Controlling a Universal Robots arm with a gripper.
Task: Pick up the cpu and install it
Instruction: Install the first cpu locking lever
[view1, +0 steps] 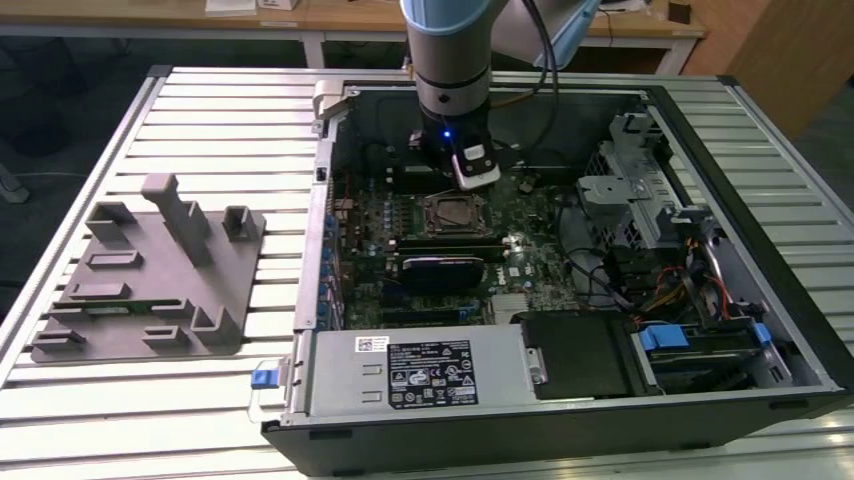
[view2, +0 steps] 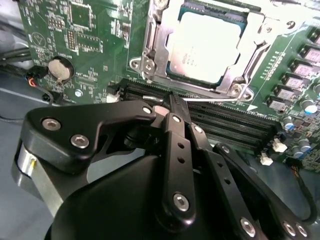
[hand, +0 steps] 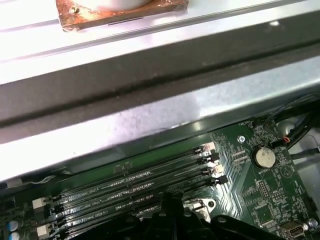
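The cpu (view2: 205, 45), a flat square chip with a shiny silver top, lies inside the metal-framed socket (view2: 150, 55) on the green motherboard. In the exterior view the socket (view1: 451, 212) sits mid-board inside the open computer case. My gripper (view2: 171, 100) hangs a little above the board beside the socket, over the memory slots, with its black fingers (view2: 175, 130) drawn together and nothing between them. A thin metal lever (view2: 210, 100) runs along the socket's near edge, just past the fingertips. The exterior view has the gripper (view1: 470, 170) just behind the socket.
Black memory slots (view2: 225, 120) and a coin battery (view2: 59, 69) flank the socket. A black finned block (view1: 441, 268), the power supply (view1: 414, 370) and a drive cage with cables (view1: 667, 260) crowd the case. A grey fixture (view1: 147, 270) stands at the exterior view's left.
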